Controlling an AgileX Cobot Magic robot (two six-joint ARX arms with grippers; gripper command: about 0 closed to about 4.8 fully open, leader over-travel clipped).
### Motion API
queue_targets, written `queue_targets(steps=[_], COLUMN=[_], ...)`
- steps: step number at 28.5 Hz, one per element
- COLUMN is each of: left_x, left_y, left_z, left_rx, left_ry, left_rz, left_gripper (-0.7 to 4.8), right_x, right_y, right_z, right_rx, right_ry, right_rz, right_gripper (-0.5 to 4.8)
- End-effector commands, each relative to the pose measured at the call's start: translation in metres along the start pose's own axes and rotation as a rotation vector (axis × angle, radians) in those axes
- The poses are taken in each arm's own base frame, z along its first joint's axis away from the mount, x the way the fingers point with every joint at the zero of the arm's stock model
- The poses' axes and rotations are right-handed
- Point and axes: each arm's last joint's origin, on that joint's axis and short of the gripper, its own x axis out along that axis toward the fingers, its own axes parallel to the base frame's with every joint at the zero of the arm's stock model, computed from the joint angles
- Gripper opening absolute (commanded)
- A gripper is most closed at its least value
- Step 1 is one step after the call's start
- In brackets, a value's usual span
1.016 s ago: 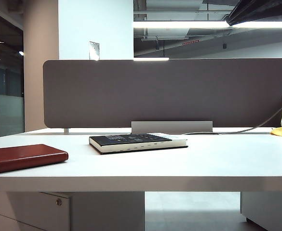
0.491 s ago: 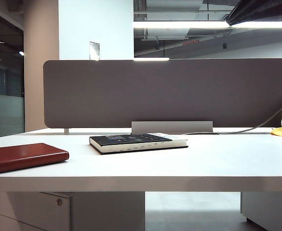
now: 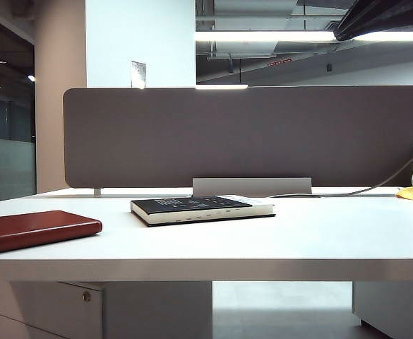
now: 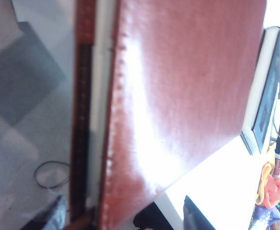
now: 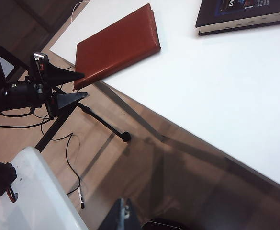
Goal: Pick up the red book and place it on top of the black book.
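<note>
While the red book [image 3: 37, 231] lies over the surface's [image 3: 298, 240] left edge, apart from the black book [image 3: 200, 209], the left pincer [image 5: 65, 86] gapes beside its overhanging corner, approaching. Next: close on that edge. The right pincer [image 5: 130, 221] hangs back, shut and empty.

Red book [image 3: 37, 229] left of black book [image 3: 195, 208]

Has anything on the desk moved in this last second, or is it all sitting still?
Hardly anything. The red book has crept very slightly toward the black book. From the side, the left gripper stands open at the red book's overhanging corner, not gripping it. The black book and the right gripper show no change.
</note>
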Motion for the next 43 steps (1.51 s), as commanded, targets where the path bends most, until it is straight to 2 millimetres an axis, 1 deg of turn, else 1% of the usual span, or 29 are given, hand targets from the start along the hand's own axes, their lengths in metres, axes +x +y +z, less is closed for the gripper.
queue_targets(steps=[1,10,13,19,23,26,28,30,34,36,43], left_x=[0.000,0.000,0.001,0.007,0.011,0.013,0.014,0.015,0.015,0.015,0.015], left_y=[-0.002,-0.002,-0.004,-0.011,-0.011,-0.008,-0.007,-0.006,-0.006,-0.007,-0.008], left_z=[0.002,0.003,0.005,0.012,0.010,0.010,0.010,0.010,0.010,0.009,0.009], left_rx=[0.020,0.022,0.022,0.033,0.044,0.050,0.059,0.072,0.087,0.107,0.133], left_ry=[-0.019,-0.054,-0.053,-0.037,-0.018,-0.009,-0.005,-0.003,0.004,0.018,0.056], left_rz=[-0.018,0.002,0.001,-0.001,0.013,0.030,0.034,0.036,0.030,0.019,-0.020], left_gripper=[3.12,3.06,2.67,2.63,2.56,1.89,1.62,1.11,0.28,-0.03,-0.06], right_x=[-0.001,-0.001,-0.001,-0.001,-0.001,-0.001,-0.001,-0.001,-0.001,-0.001,-0.001], right_y=[0.001,0.001,0.001,0.001,0.001,0.001,0.001,0.001,0.001,0.001,0.001], right_z=[0.002,0.002,0.002,0.001,0.001,0.001,0.001,0.001,0.001,0.001,0.001], right_rx=[-0.015,-0.016,-0.017,-0.014,-0.014,-0.014,-0.013,-0.014,-0.014,-0.013,-0.012], right_ry=[-0.010,-0.012,-0.014,-0.009,-0.008,-0.008,-0.008,-0.008,-0.008,-0.008,-0.007], right_rz=[0.008,0.006,0.006,0.005,0.006,0.006,0.006,0.006,0.006,0.006,0.005], right_gripper=[-0.01,-0.01,-0.01,-0.01,-0.01,-0.01,-0.01,-0.01,-0.01,-0.01,-0.01])
